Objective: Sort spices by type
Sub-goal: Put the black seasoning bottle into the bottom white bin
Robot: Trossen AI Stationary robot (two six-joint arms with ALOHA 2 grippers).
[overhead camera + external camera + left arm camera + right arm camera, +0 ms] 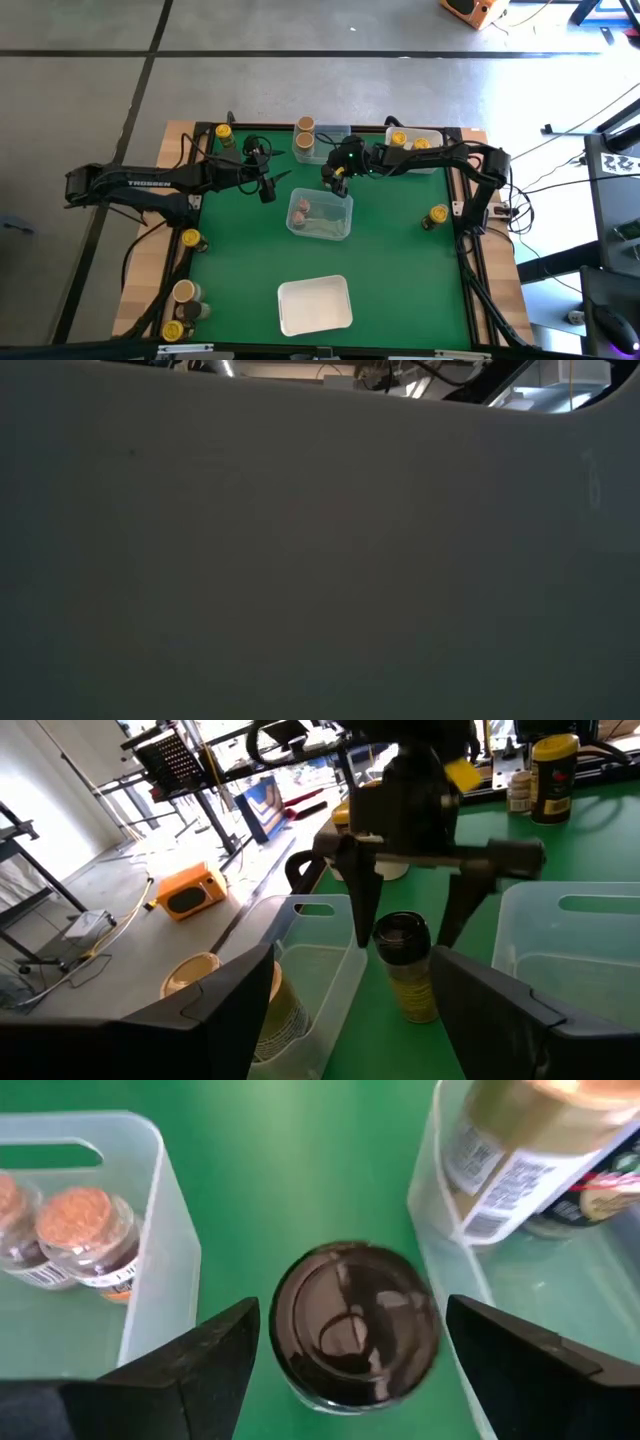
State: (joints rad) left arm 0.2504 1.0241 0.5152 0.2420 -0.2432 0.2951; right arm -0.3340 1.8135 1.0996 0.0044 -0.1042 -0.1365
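The sort looks roughly half done, as far as the high view shows. The middle tray holds two cork-topped jars, a far tray holds two yellow-topped jars, and another far tray has two tan-topped jars at its edge. The white tray near the front holds nothing. Still loose are a yellow jar on the mat toward the right, one at the far left corner, one on the left edge, and a cluster at the front left corner. The step in hand is a dark-lidded jar standing upright on the mat between the middle tray and the far tray: the right gripper hangs over it with fingers spread wide either side of the lid, not touching, holding nothing. The left gripper hovers just beside, also open and empty. The low view is blocked by a pale surface. Judging by this, the dark jar still needs gripping and a tray of its own.
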